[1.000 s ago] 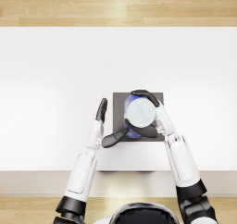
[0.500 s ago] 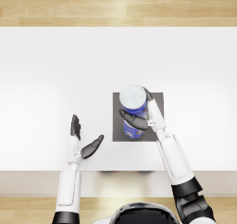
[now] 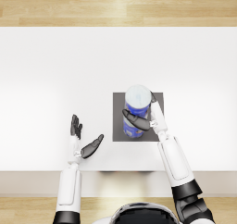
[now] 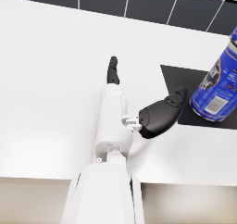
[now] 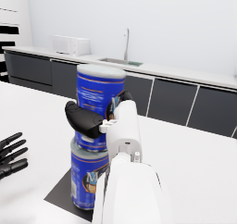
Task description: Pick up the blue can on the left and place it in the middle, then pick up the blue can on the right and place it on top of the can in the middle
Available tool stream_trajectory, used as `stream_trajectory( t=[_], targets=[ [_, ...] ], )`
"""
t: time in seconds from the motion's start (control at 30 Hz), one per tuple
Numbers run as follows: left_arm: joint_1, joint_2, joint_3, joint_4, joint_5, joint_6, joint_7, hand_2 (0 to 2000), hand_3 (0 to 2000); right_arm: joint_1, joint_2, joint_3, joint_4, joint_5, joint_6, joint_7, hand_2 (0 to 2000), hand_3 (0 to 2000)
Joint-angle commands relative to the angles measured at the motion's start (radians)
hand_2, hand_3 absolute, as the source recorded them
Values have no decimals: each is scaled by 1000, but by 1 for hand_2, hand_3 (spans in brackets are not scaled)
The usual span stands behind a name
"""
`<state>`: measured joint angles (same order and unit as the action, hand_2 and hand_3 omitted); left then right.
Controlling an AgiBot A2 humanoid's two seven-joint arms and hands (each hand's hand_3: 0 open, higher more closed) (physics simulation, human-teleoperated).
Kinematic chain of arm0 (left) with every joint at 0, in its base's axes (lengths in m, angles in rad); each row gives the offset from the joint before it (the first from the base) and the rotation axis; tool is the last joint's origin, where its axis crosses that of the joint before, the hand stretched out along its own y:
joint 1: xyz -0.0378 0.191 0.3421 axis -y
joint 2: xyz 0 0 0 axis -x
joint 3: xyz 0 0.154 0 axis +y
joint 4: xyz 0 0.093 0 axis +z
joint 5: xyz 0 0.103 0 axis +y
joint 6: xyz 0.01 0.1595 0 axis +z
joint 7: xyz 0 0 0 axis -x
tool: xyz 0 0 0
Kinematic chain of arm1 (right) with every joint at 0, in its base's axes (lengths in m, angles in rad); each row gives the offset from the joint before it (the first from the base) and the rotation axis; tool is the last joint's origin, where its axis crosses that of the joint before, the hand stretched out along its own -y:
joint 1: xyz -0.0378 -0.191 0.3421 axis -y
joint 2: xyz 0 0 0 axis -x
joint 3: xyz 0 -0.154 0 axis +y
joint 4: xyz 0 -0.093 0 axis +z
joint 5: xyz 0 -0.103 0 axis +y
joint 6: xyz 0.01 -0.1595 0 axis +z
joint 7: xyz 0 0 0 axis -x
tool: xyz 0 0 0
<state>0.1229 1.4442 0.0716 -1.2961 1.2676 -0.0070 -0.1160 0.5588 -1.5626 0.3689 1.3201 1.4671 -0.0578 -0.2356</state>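
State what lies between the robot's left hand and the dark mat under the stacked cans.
Only bare white table separates the left hand from the dark mat; the head view shows it.

Head looks steeply down; wrists along forearms.

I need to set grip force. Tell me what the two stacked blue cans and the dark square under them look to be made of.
Upper can: probably thin metal with a glossy printed blue label; its pale flat top suggests a plastic or foil lid.
Lower can: same look, with a barcode panel visible in the left wrist view.
Dark mat: flat, matte charcoal sheet, maybe rubber or card; cannot tell which.
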Motion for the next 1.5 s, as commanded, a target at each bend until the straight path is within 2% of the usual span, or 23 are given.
stream_trajectory(
  t=[0.03,0.07,0.1,0.17,0.2,0.27,0.37,0.4,0.43,0.47,0.5,0.57,0.6,0.73,0.87,1.03,1.13,1.5],
  targets=[
    [5,1,-2,2,0,0,-1,0,0,-3,1,-4,-3,0,10,2,2000,1520],
    [5,2,-3,2,0,-1,1,0,0,-1,0,-5,1,0,29,3,639,1193],
    [5,3,-4,2,0,-1,2,0,0,-6,1,-8,8,0,36,0,0,867],
    [6,4,-1,6,0,-2,0,0,0,-5,-1,-16,13,1,28,-24,0,213],
    [1,4,-3,-3,0,-1,-1,0,0,-8,-2,-21,24,1,19,-34,0,0],
    [-6,5,3,-47,0,-1,10,0,0,-12,-2,-37,61,1,6,-44,0,0],
    [-4,8,-2,-167,0,2,68,0,0,-14,-6,-52,113,1,-7,-52,0,0],
    [-1,10,0,-206,0,3,82,0,0,4,39,-2,124,1,-11,-53,0,0],
    [3,12,3,-260,0,4,92,0,0,-12,5,-45,149,1,-14,-53,0,0],
    [11,15,6,-317,0,5,98,0,0,-13,5,-46,172,1,-13,-51,0,0],
    [26,19,5,-359,0,6,103,0,0,-18,5,-54,196,1,7,-10,0,0],
    [68,31,9,-428,0,6,110,0,0,-23,5,-67,250,1,31,109,0,0],
    [93,40,13,-451,0,7,111,0,0,-22,3,-77,269,1,39,145,0,0],
    [183,67,2,-501,0,7,115,0,0,-25,-1,-134,347,1,53,212,0,0],
    [280,60,-81,-513,0,7,116,0,0,-35,-1,-270,432,1,57,229,0,0],
    [303,47,-196,-516,0,7,116,0,0,-69,-1,-400,468,1,58,234,0,0],
    [282,51,-172,-510,0,7,116,0,0,-82,-1,-368,455,1,58,235,0,0],
    [284,50,-203,-509,0,7,116,0,0,-107,-2,-395,465,1,58,236,0,0]
  ],
)
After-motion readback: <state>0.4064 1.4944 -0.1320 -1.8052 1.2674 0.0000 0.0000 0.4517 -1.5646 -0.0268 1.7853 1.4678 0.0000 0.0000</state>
